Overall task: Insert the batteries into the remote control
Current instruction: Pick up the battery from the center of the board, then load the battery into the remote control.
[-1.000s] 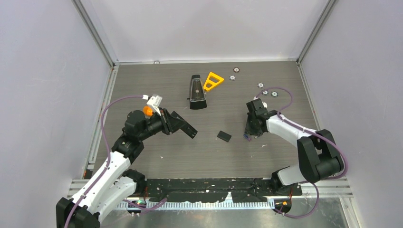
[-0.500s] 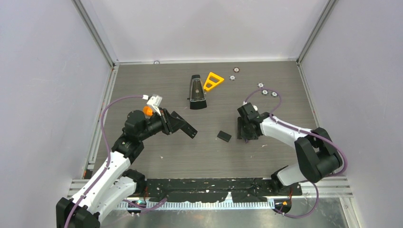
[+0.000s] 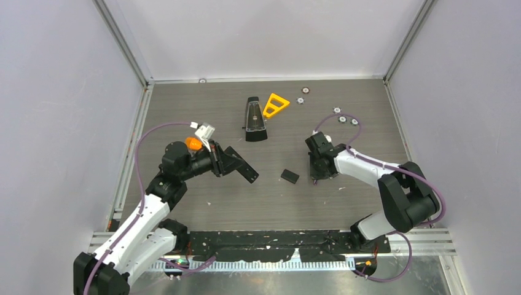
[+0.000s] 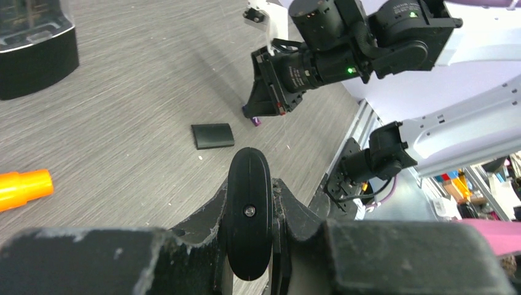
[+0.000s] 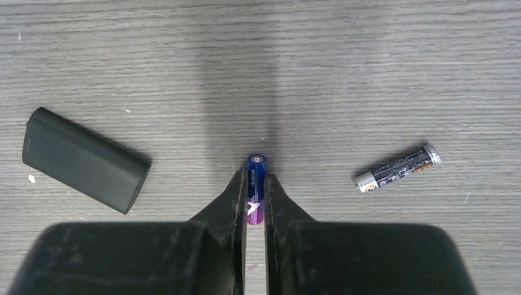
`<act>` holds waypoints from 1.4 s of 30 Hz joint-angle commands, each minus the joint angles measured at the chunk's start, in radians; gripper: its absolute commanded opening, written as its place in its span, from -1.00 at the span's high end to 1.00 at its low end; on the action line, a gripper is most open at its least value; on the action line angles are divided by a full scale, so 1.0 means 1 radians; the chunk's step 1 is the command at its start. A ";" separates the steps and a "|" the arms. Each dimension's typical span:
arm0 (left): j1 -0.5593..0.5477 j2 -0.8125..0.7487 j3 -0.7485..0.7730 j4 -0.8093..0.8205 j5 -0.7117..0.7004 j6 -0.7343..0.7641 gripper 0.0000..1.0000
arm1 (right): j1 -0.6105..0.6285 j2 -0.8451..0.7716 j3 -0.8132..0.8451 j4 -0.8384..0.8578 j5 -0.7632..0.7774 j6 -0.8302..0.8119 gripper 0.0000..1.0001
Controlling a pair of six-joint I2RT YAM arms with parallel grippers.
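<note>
My left gripper point(image 4: 250, 193) is shut on the remote control point(image 4: 249, 215), a slim black bar seen end-on between the fingers and held above the table point(image 3: 241, 166). To its right, my right gripper point(image 5: 256, 178) is down at the table and shut on a purple-blue battery point(image 5: 256, 184), whose dark end pokes out past the fingertips. The left wrist view shows that gripper point(image 4: 261, 107) with the battery point(image 4: 255, 121) at its tip. A second battery point(image 5: 398, 168), dark with a silver cap, lies on the table to the right of it.
A small black cover piece point(image 3: 289, 176) lies between the two grippers, just left of the right one point(image 5: 83, 161). Farther back stand a tapered black case point(image 3: 252, 118) and a yellow triangle point(image 3: 274, 105). Small silver discs point(image 3: 336, 110) lie at the back right. An orange cylinder point(image 4: 23, 187) shows at the left.
My right gripper moved a little left and shut on the purple-blue battery. The left arm with the remote shifted slightly right.
</note>
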 commanded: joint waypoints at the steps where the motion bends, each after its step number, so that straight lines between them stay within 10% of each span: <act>1: 0.004 0.017 0.013 0.161 0.105 -0.011 1.00 | 0.015 -0.043 -0.007 0.021 0.029 0.013 0.86; 18: 0.003 0.114 0.024 0.423 0.226 -0.342 1.00 | 0.306 -0.628 0.119 0.241 -0.135 -0.091 0.89; 28: 0.003 0.184 -0.003 0.638 0.222 -0.650 1.00 | 0.593 -0.574 0.286 0.231 -0.044 -0.263 0.89; 42: 0.003 0.130 0.013 0.539 0.207 -0.723 1.00 | 0.670 -0.452 0.357 0.247 -0.021 -0.306 0.88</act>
